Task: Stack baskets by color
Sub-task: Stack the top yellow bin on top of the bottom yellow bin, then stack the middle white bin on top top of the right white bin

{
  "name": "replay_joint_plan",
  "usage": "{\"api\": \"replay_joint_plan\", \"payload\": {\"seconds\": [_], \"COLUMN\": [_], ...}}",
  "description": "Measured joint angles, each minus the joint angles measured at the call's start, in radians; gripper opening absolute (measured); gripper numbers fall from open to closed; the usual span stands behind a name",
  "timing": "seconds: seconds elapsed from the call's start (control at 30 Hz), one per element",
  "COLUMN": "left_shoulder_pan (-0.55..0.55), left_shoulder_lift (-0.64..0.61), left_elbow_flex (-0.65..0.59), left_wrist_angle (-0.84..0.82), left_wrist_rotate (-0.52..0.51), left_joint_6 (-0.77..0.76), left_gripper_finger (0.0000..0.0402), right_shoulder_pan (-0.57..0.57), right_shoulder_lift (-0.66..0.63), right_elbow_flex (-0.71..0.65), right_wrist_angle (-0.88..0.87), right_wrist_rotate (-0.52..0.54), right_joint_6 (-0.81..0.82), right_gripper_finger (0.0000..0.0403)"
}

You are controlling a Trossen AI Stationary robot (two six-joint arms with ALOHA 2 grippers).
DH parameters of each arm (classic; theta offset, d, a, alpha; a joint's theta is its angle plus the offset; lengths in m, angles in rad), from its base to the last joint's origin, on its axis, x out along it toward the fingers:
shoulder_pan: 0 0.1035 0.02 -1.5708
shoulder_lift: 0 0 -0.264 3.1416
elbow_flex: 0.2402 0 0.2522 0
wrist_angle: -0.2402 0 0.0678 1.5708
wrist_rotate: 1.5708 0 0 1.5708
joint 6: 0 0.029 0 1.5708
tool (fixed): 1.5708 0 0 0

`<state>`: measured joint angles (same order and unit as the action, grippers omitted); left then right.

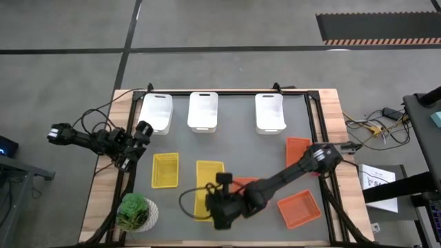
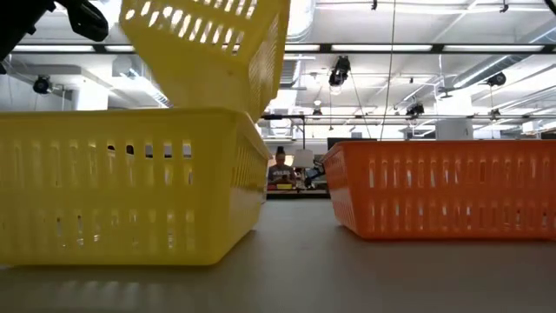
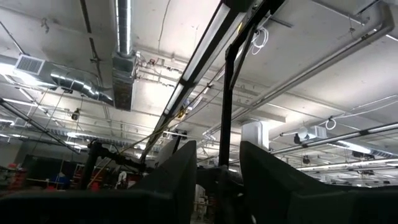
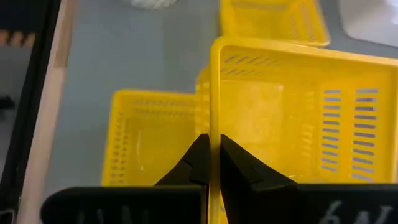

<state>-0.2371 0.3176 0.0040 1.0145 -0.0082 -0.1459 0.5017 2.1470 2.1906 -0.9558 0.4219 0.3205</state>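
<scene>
Three white baskets (image 1: 157, 112), (image 1: 203, 110), (image 1: 270, 112) stand in a row along the far edge. One yellow basket (image 1: 165, 170) sits left of centre on its base. A second yellow basket (image 4: 146, 146) rests on the table near the front. Above it hangs a third yellow basket (image 4: 280, 118), with my right gripper (image 4: 214, 144) shut on it. Orange baskets (image 1: 298, 151), (image 1: 300, 209) lie at the right, and a third (image 1: 246, 183) shows partly under my right arm. My left gripper (image 1: 141, 131) waits open at the left edge, pointing upward. My right gripper pinches a side wall of the yellow basket at its rim (image 4: 214, 127), one finger inside (image 4: 239, 165) and one outside. The fingers slant downward from the table's right. The basket (image 2: 208, 43) is lifted clear and tilted, above the yellow basket (image 2: 130, 183) that rests on the table.
A green potted plant (image 1: 136, 212) stands at the near left corner. The orange basket (image 2: 443, 187) sits right of the yellow ones, with bare table between them. A dark frame runs around the table's edge (image 1: 313, 110).
</scene>
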Motion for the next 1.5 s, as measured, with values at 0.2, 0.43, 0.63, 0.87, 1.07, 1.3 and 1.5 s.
{"api": "replay_joint_plan", "payload": {"seconds": [0.2, 0.43, 0.63, 0.87, 1.07, 1.3, 1.5], "left_shoulder_pan": [0.0, 0.0, 0.0, 0.0, 0.0, 0.0, 0.0], "left_shoulder_lift": [0.0, 0.0, 0.0, 0.001, 0.001, 0.001, 0.003], "left_elbow_flex": [0.0, 0.0, 0.0, 0.0, 0.0, 0.0, 0.0], "left_wrist_angle": [0.005, -0.002, -0.002, -0.002, -0.005, -0.007, -0.011], "left_wrist_rotate": [0.0, 0.001, 0.001, 0.002, 0.001, 0.001, 0.001], "left_joint_6": [0.003, 0.003, 0.003, 0.002, 0.0, -0.001, -0.001], "left_gripper_finger": [0.0107, 0.0107, 0.0107, 0.0107, 0.0107, 0.0107, 0.0107], "right_shoulder_pan": [0.028, 0.069, 0.072, 0.072, 0.065, 0.058, 0.057], "right_shoulder_lift": [0.098, 0.095, 0.096, 0.115, 0.115, 0.115, 0.108], "right_elbow_flex": [0.124, 0.09, 0.082, 0.079, 0.079, 0.083, 0.105], "right_wrist_angle": [-0.041, -0.003, -0.005, 0.004, 0.012, 0.059, 0.052], "right_wrist_rotate": [-0.016, -0.006, -0.002, -0.01, -0.01, -0.01, -0.009], "right_joint_6": [0.044, 0.052, 0.083, 0.085, 0.115, 0.083, 0.027], "right_gripper_finger": [0.0009, 0.0009, 0.0009, 0.0032, 0.0079, 0.0119, 0.0122]}}
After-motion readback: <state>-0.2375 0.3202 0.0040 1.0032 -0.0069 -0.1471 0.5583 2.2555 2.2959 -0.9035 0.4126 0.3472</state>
